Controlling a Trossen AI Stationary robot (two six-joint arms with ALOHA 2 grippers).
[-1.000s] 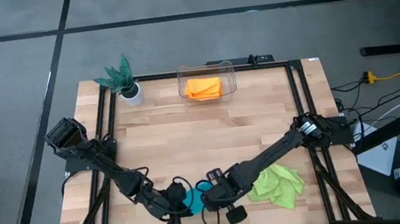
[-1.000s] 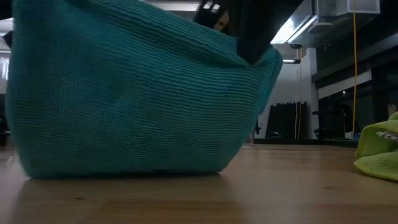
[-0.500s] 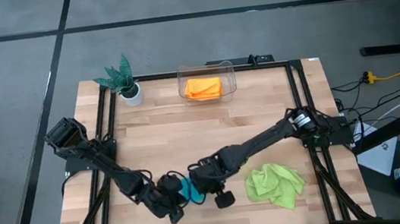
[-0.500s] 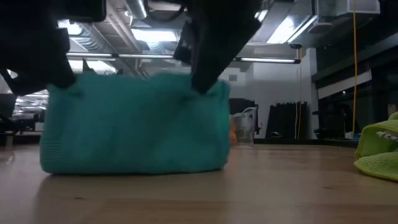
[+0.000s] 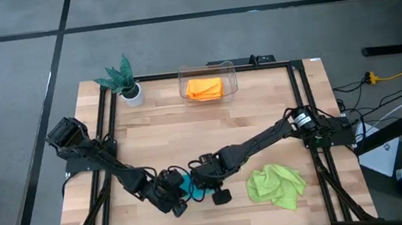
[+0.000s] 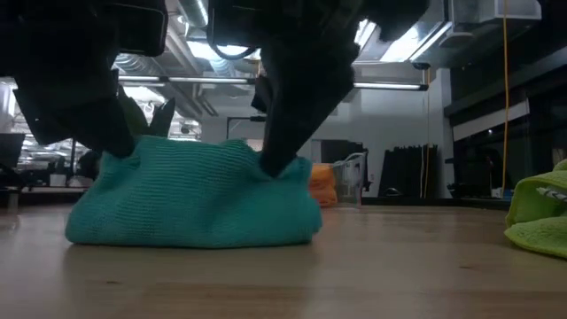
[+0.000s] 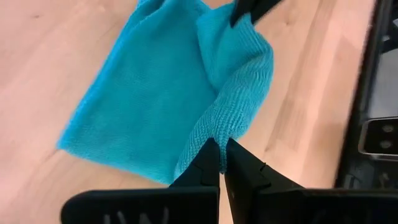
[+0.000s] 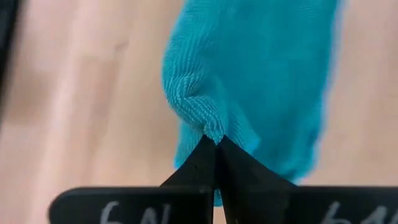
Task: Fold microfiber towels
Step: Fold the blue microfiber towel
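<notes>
A towel (image 5: pixel 186 185) lay near the table's (image 5: pixel 210 127) front edge, between the left gripper (image 5: pixel 176 195) and the right gripper (image 5: pixel 196 182), each pinching a corner. A second towel (image 5: pixel 276 185) lay to its right. At the back edge stood a bin (image 5: pixel 208 81) holding folded towels (image 5: pixel 203 88), a plant (image 5: pixel 123 80) to its left.

Overhead, table-level and two close wrist cameras, all sharing the teal towel (image 6: pixel 195 195).
</notes>
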